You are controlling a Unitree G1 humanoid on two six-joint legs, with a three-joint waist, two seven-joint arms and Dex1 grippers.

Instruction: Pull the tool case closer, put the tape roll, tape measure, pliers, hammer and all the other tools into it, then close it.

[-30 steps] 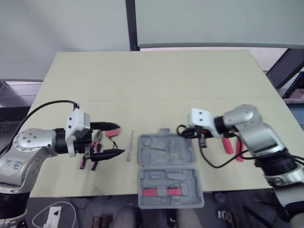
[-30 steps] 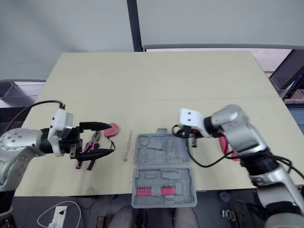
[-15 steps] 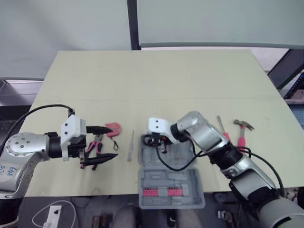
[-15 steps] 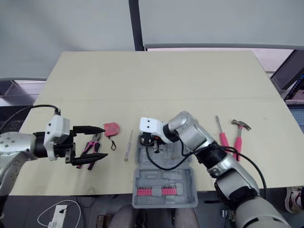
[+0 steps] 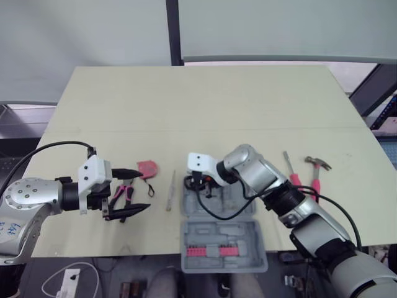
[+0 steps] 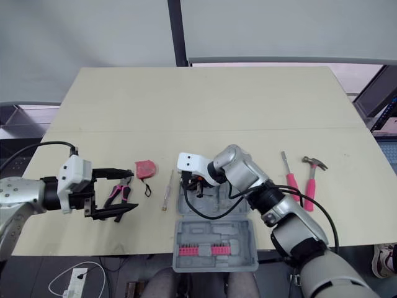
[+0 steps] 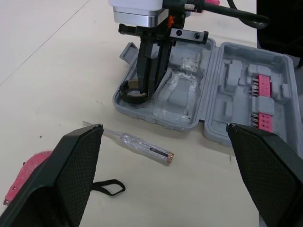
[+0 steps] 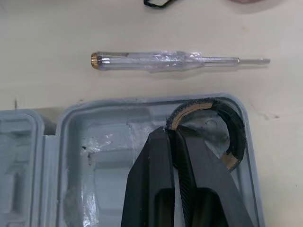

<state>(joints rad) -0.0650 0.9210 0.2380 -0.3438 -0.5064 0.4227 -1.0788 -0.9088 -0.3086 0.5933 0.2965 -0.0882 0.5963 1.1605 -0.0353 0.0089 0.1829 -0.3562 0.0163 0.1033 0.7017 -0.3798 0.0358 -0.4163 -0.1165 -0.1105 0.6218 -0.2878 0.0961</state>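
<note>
The grey tool case (image 5: 218,231) lies open near the table's front edge. My right gripper (image 5: 200,188) hangs over the case's far-left corner, shut on the rim of the black tape roll (image 8: 233,128), which sits low in that corner pocket (image 7: 133,92). My left gripper (image 5: 138,190) stands wide open left of the case, high above the pink-handled pliers (image 5: 120,192). The red tape measure (image 5: 147,167) lies beyond its fingers (image 7: 71,182). A clear tester screwdriver (image 5: 170,189) rests between that gripper and the case. A pink screwdriver (image 5: 290,171) and a hammer (image 5: 315,171) lie to the right.
A row of pink bits (image 5: 211,251) sits in the case's near half, which overhangs the table's front edge. The far half of the table (image 5: 205,99) is bare. Black cables trail from both wrists over the table.
My right arm swung left from the case's far-right corner to the case's far-left corner with the tape roll. My left gripper drew back a little to the left, still open.
</note>
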